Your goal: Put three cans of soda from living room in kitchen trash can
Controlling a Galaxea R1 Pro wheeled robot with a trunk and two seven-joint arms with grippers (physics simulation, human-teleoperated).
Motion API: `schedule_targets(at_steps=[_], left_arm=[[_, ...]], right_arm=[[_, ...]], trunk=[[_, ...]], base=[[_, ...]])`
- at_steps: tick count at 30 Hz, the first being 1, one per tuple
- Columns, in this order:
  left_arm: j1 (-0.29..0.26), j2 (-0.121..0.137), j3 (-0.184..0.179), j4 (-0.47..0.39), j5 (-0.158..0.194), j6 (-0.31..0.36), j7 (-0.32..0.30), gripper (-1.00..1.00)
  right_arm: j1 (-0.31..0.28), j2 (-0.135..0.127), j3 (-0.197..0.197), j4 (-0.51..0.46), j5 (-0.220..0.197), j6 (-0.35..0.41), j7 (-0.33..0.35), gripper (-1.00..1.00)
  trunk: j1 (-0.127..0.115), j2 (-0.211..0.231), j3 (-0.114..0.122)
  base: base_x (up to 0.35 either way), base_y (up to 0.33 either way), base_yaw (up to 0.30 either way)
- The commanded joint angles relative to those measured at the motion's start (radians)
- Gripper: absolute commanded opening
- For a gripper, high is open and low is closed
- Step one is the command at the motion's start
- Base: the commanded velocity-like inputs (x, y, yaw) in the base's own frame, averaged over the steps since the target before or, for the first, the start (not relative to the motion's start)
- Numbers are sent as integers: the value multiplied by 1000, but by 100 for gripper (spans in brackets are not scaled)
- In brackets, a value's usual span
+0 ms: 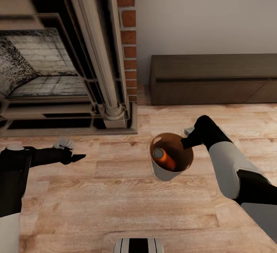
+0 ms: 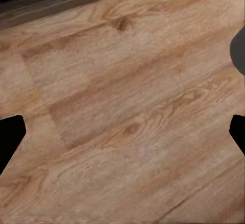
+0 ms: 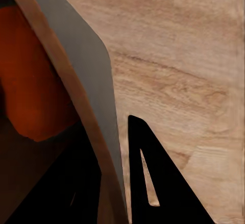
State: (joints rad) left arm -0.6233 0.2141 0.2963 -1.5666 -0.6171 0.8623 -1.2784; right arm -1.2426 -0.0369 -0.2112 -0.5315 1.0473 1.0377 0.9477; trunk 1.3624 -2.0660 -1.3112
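The tash can [image 1: 166,173], light grey outside and coppery brown inside, is in the middle of the head view over the wood floor. One bright orange can of soda [image 1: 166,159] lies tilted inside it, grey top up. My right gripper [image 1: 187,141] is shut on the bin's far-right rim. In the right wrist view the bin wall [image 3: 87,71] runs between the two dark fingers [image 3: 153,183], with the orange can [image 3: 30,81] inside. My left gripper [image 1: 77,157] hangs open and empty at the left, its fingers [image 2: 10,137] wide apart over bare floor. The other cans are out of view.
The dark fireplace [image 1: 57,72] with its brick flank [image 1: 129,34] stands at the back left on a raised hearth. A low dark cabinet [image 1: 211,78] runs along the wall at the back right. Light wood floor [image 1: 115,199] stretches around the bin and toward me.
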Motion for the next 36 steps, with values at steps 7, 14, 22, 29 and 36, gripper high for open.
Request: schedule_targets(at_steps=[7, 14, 22, 29, 36], left_arm=[[78, -39, 14, -3, 6, -9, 78, 100], [108, -151, 122, -3, 6, -110, 100, 100], [134, -239, 182, -1, 6, -209, 225, 100], [138, -257, 247, 47, 5, -301, 270, 100], [139, -259, 265, 7, 15, -307, 278, 100]], right_arm=[[1, -126, 2, 4, -28, 10, 88, -100], [3, -163, 1, 2, -28, 10, 133, -100], [3, -169, 3, 1, -24, 10, 142, -100], [3, -174, 3, -7, -17, 10, 142, -100], [3, -219, 3, -9, -18, 10, 143, -100]], trunk=[[8, -14, -6], [34, -63, -28], [65, -119, -53], [92, -168, -75], [100, -182, -81]], base=[[0, 0, 0], [0, 0, 0], [0, 0, 0], [0, 0, 0], [0, 0, 0]])
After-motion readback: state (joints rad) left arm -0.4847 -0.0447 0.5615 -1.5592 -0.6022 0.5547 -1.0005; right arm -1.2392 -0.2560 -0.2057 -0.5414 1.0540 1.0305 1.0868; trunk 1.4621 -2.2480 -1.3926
